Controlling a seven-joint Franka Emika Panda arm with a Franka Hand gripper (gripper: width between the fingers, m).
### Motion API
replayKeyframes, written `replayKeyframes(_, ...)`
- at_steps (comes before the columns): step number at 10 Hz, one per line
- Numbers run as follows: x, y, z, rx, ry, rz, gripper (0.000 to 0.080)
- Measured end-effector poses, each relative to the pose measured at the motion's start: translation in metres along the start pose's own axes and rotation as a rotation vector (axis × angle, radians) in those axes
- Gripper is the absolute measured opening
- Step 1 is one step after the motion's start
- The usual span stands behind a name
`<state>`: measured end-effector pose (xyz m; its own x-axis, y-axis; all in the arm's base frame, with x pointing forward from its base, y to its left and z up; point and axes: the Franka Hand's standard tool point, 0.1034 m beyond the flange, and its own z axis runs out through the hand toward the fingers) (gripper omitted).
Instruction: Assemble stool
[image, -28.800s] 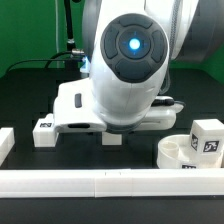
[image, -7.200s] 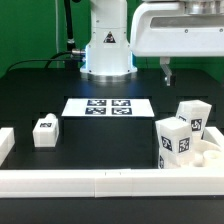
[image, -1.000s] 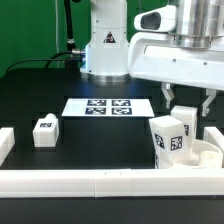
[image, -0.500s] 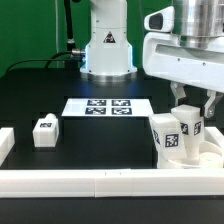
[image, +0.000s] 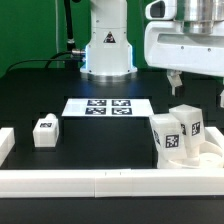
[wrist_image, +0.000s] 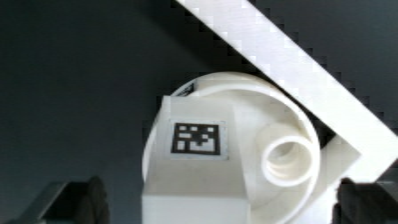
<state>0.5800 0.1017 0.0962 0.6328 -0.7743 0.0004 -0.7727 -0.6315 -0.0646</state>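
Observation:
The stool's round white seat (image: 207, 156) lies at the exterior view's right, against the front bar. Two tagged block legs stand tilted on it, one in front (image: 169, 139) and one just behind (image: 189, 123). A third leg (image: 44, 131) lies alone on the black table at the exterior view's left. My gripper (image: 197, 90) hangs above the two standing legs, open and holding nothing. In the wrist view the seat (wrist_image: 285, 110) and a tagged leg (wrist_image: 192, 150) sit below the gripper (wrist_image: 219, 205), whose dark fingers (wrist_image: 75, 200) stand wide on either side, apart from the leg.
The marker board (image: 110, 106) lies flat in the middle of the table before the robot base (image: 108, 50). A long white border bar (image: 100, 183) runs along the front, and a short one (image: 5, 145) along the exterior view's left. The bar (wrist_image: 294, 65) passes next to the seat.
The gripper has opened, let go of the rear leg and risen above it. That leg now leans to the left on the seat.

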Motion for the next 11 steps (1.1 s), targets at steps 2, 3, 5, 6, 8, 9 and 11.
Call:
replayKeyframes(2, 0.000, 0.001, 0.003, -0.005, -0.002, -0.025, 0.0649)
replayKeyframes(3, 0.000, 0.002, 0.003, -0.015, -0.007, -0.187, 0.0649)
replayKeyframes(5, 0.013, -0.005, -0.014, -0.032, -0.042, -0.508, 0.0649)
replayKeyframes(6, 0.022, -0.009, -0.021, -0.022, -0.035, -0.581, 0.0649)
replayKeyframes(8, 0.024, -0.010, -0.021, -0.019, -0.033, -0.708, 0.0649)
replayKeyframes(9, 0.024, -0.010, -0.021, -0.019, -0.033, -0.773, 0.0649)
replayKeyframes(11, 0.024, -0.010, -0.023, -0.048, -0.034, -1.068, 0.0649)
